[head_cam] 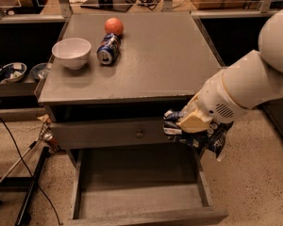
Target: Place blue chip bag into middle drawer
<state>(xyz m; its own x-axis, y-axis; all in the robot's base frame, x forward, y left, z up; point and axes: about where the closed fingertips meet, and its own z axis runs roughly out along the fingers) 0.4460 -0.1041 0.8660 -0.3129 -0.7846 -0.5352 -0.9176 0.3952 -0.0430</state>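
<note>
One crumpled blue chip bag (213, 138), dark foil with pale patches, hangs pinched in the gripper (191, 122), above the open middle drawer's (137, 199) right rear corner, beside the knobbed drawer front (108, 134). White bowl (71, 52) and soda can (108, 48) sit on the tabletop (165, 55).

We see the hand (191, 124) clamping the blue chip bag (213, 138) just below the front right edge of the worktop (155, 65), above the open middle drawer (141, 202); 1 bowl (71, 52) and 1 can (108, 48) sit on top.

The gripper (191, 123) above the middle drawer (137, 197)
It holds the blue chip bag (213, 138) over that drawer's right rear corner.
</note>
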